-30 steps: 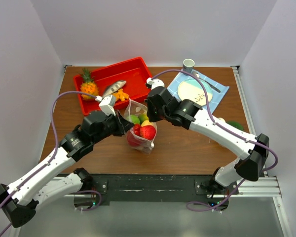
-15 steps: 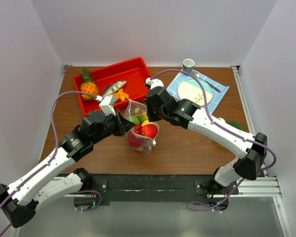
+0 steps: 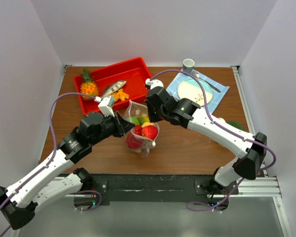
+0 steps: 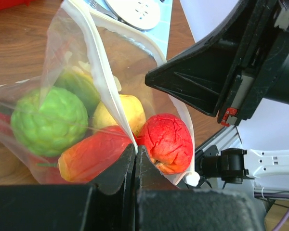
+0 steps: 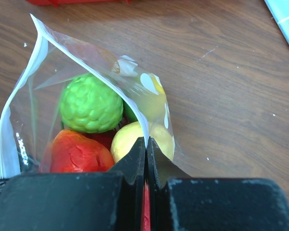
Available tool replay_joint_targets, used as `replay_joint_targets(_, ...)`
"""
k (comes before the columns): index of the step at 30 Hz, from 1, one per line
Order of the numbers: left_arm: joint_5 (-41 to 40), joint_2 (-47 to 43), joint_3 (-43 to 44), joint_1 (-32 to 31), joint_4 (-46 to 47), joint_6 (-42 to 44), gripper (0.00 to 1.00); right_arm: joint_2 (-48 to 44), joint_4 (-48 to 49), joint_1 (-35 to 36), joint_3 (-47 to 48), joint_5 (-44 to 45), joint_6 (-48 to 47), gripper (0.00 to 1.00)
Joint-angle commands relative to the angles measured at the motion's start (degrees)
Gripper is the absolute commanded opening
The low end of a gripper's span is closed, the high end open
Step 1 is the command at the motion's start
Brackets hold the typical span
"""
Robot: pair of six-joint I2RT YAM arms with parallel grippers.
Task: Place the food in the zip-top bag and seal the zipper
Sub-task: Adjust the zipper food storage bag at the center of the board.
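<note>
Top view, left to right.

- Far-left corner of the bench [image 3: 187, 148]: red tray [image 3: 133, 69] holding a toy pineapple [image 3: 88, 87] and a toy fish [image 3: 113, 88]. Not touched.
- Left arm [image 3: 69, 143]: left jaws pressed together, pinching the zipper [image 4: 102, 77] partway along one side of the bag's mouth. The wrist view shows the white strip running straight into the closed tips.
- Zip-top bag [image 3: 139, 148]: hangs between the two arms, just left of bench centre and nearward of the tray. I cannot tell whether its bottom rests on the wood.
- Food [image 4: 48, 118]: inside the bag. I see a knobbly green fruit, a yellow one [image 4: 127, 109] and red ones [image 4: 166, 142]. Nothing spills over the rim.
- Right arm [image 3: 222, 131]: right jaws pressed together, pinching the zipper on the opposite side.
- Far-right area: plate [image 3: 193, 91] on a blue mat [image 3: 218, 94], with a cup [image 3: 188, 64] behind them.

Change over the last second: small.
- The right wrist has edged slightly left and toward the far edge, and the left wrist has risen a touch.
- The bag's lower end now sits marginally nearer the front edge.
- Both pinches hold as before.

Reading:
- Loading looks finished.
- The two lips of the strip still stand apart, with a gap between them in both wrist views, so the seal is not made.
- The arms appear to be tensioning and aligning the top edge.
- Next, I judge, the lips need drawing taut and pressing together along their length.
- Risk: the floppy film slips from one pinch and the fruit tips out.
</note>
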Motion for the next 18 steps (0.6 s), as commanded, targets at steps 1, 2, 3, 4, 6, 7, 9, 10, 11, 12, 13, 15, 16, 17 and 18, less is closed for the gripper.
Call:
replay_joint_targets(1,4.14,-0.96,-0.45,-0.37,6.16,-0.05,0.00,-0.10,0.03,0.43,3.48,1.66,-1.05,0.00)
replay_joint_targets(2,5.20,-0.78,-0.62,-0.36,6.52,0.13,0.00,-0.18,-0.06,0.43,3.48,1.75,-1.14,0.00)
replay_joint_targets(3,6.86,-0.52,-0.80,-0.36,6.96,0.48,0.00,-0.19,-0.50,0.34,3.57,1.66,-1.31,0.00)
replay_joint_targets(4,7.83,-0.43,-1.32,-0.36,8.00,0.57,0.00,-0.19,-0.50,0.34,3.66,1.66,-1.31,0.00)
replay_joint_targets(6,10.03,-0.43,-2.12,-0.36,9.42,0.48,0.00,-0.10,-0.94,0.43,3.83,1.49,-1.75,0.00)
replay_joint_targets(7,10.56,-0.43,-2.56,-0.45,10.29,0.39,0.00,-0.10,-1.11,0.43,3.92,1.57,-1.93,0.00)
replay_joint_targets(9,12.23,-0.43,-3.08,-0.36,12.05,0.13,0.00,0.08,-1.38,0.43,4.45,1.66,-2.63,0.00)
replay_joint_targets(10,12.59,-0.34,-3.52,-0.36,12.49,0.04,0.00,0.17,-1.38,0.34,4.71,1.66,-2.89,0.00)
replay_joint_targets(11,13.11,-0.26,-3.79,-0.36,12.93,-0.13,0.00,0.69,-1.38,0.34,4.97,1.49,-3.07,0.00)
replay_joint_targets(12,14.25,0.18,-3.88,-0.36,13.89,-0.31,0.00,1.22,-1.38,0.25,5.76,1.14,-3.59,0.00)
replay_joint_targets(13,14.61,0.45,-3.96,-0.36,13.99,-0.31,0.00,1.74,-1.29,0.17,6.12,0.53,-3.95,0.00)
replay_joint_targets(15,14.70,0.54,-4.23,-0.45,14.60,-0.66,0.00,3.24,-0.94,0.17,7.26,-0.18,-4.65,0.00)
replay_joint_targets(16,14.52,0.36,-4.66,-0.45,14.78,-0.92,0.00,3.76,-0.94,0.08,7.61,-0.79,-4.83,0.00)
replay_joint_targets(17,14.26,0.27,-4.76,-0.45,15.04,-0.93,0.00,4.12,-0.77,-0.18,7.96,-1.67,-4.92,0.00)
replay_joint_targets(18,13.91,0.53,-4.67,-0.45,14.87,-1.10,0.00,4.73,-0.50,-0.45,7.97,-2.29,-4.92,0.00)
